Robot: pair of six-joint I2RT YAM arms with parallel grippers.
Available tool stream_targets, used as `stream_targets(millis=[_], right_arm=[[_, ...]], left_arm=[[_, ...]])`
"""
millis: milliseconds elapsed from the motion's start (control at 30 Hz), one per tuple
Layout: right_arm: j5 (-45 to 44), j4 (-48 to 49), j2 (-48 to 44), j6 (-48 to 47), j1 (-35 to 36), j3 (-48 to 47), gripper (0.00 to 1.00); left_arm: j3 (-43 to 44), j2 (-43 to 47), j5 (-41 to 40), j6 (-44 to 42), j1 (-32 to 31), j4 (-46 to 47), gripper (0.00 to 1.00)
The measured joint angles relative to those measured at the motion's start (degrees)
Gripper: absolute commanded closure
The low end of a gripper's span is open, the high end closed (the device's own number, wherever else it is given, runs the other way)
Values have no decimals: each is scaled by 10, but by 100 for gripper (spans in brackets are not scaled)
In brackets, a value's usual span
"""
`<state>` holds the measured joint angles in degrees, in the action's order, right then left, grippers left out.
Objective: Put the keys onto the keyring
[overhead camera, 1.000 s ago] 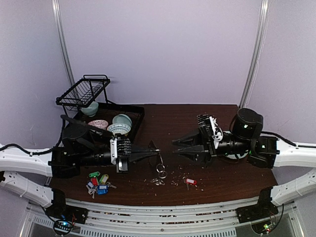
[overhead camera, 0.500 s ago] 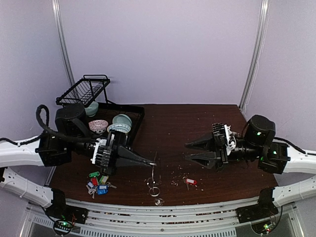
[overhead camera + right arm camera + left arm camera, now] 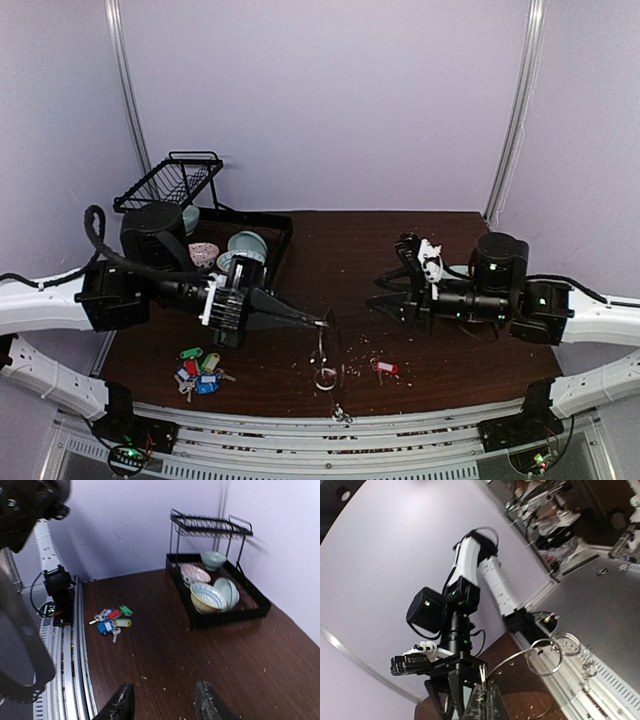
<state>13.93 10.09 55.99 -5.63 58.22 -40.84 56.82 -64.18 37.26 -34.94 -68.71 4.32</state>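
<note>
- Above the worktop [image 3: 340,250], the right end effector [image 3: 385,298] hovers with jaws wide, holding nothing.
- Opposite it, the left end effector [image 3: 322,322] is pinched onto the keyring [image 3: 324,372], which dangles from its tip. It is probably thin, springy, slippery wire.
- Front-left lie the keys [image 3: 198,368], likely light and stiff; their tags offer the best hold.

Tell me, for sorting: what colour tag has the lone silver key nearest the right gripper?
Red tag, top external view.
</note>
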Motion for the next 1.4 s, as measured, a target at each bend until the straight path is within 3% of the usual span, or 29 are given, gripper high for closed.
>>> stream_targets(millis=[200,367,533,767,1100,1400], right_arm=[[-37,-111,119,101,-72,-57,57],[-30,-160,160,154,-97,-57,55],[-43,-204,210,188,-97,-77,56],[-59,-305,325,225,-90,-99,56],[-6,-349,383,173,-91,-140,57],[45,-356,435,127,-108,-163,75]], left_arm=[[-64,2,-262,-29,-30,5,100],[-106,-18,-487,-114,-99,2,100],[-156,-16,-607,-187,-120,24,100],[-213,27,-647,-218,-120,35,100],[-239,92,-650,-237,-120,39,100],[-251,89,-650,-240,-120,51,100]])
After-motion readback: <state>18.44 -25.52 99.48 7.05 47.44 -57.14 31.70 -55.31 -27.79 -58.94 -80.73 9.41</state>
